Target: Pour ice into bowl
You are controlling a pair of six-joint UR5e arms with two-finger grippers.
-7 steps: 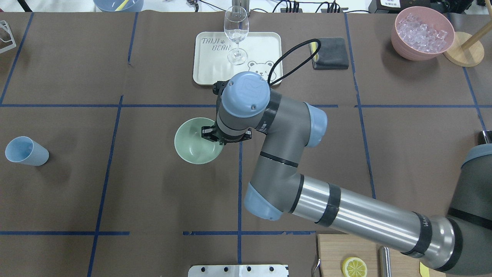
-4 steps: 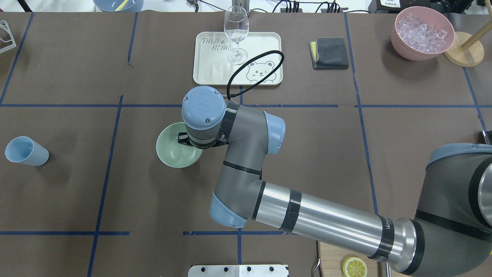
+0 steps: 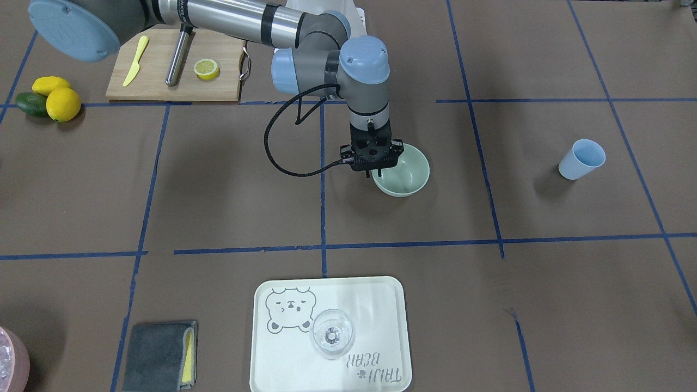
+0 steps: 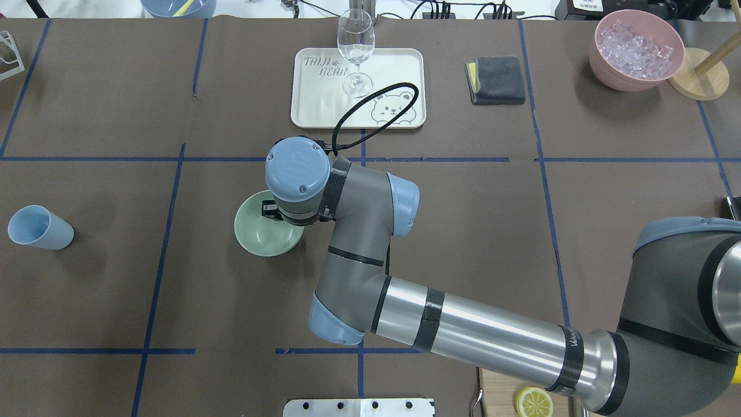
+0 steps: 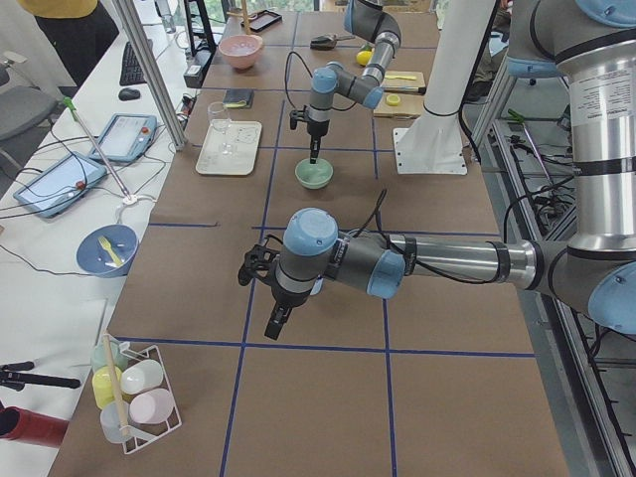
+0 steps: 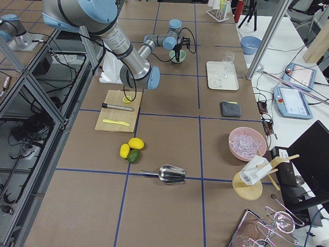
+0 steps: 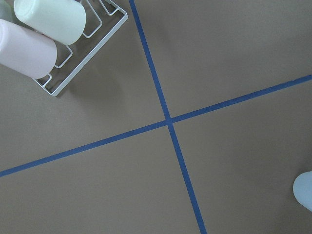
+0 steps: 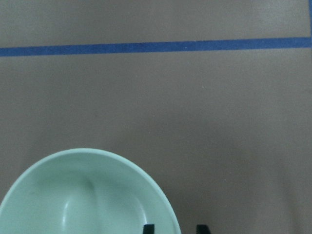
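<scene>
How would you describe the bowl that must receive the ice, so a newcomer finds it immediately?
On the brown table, find the white bear tray. Toward the robot from it, the bowl sits under the right gripper. It is mint green and empty, unlike the pink bowl holding ice.

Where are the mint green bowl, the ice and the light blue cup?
bowl point(image 4: 259, 238), overhead exterior view, bare inner floor.
ice point(image 4: 635, 49), overhead exterior view, middle of the heap.
light blue cup point(image 4: 55, 234), overhead exterior view, outer side wall.
</scene>
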